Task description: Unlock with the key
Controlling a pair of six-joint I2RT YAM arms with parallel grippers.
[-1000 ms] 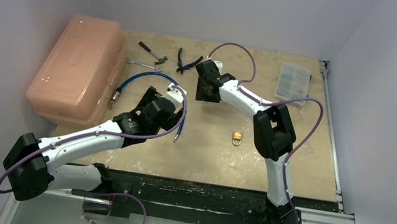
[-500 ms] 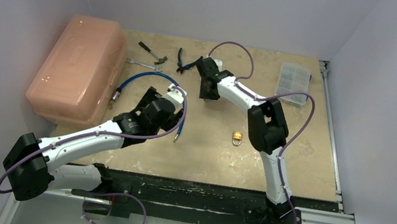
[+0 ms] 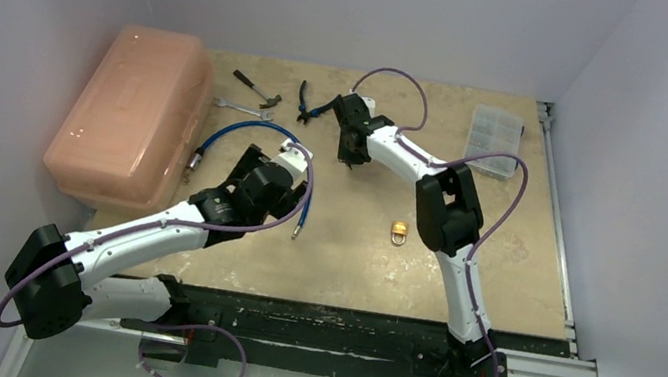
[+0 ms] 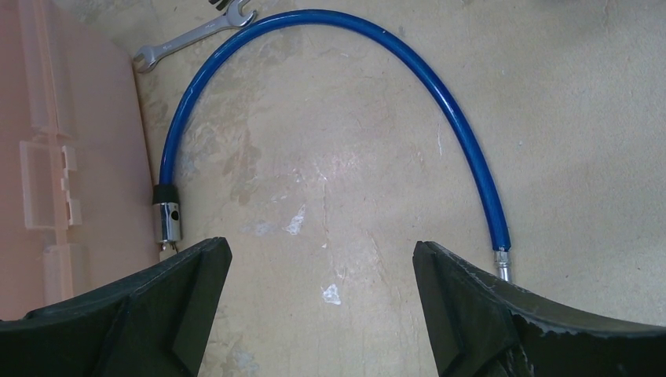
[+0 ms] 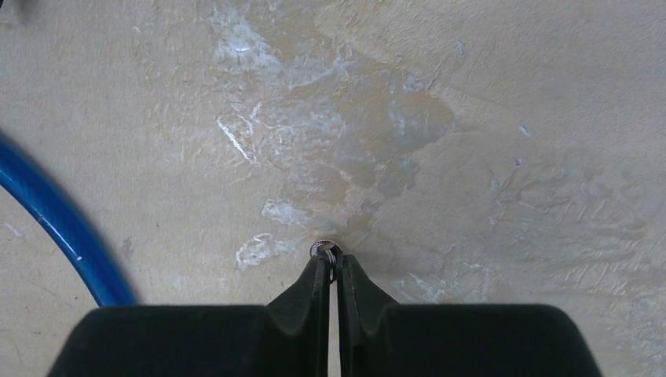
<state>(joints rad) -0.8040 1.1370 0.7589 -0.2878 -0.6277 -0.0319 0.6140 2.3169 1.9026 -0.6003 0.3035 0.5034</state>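
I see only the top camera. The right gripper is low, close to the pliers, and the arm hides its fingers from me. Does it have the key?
Observer: On the right wrist camera, the right gripper is closed to a thin slit, and the small silver ring of the key is pinched at the very tips. The rest of the key is hidden between the fingers.
Operator: Thank you. And the left gripper, is it holding something?
Observer: No. On the left wrist camera, the left gripper is wide open and empty, and it looks down at the blue cable, which curves across the table in front of it.
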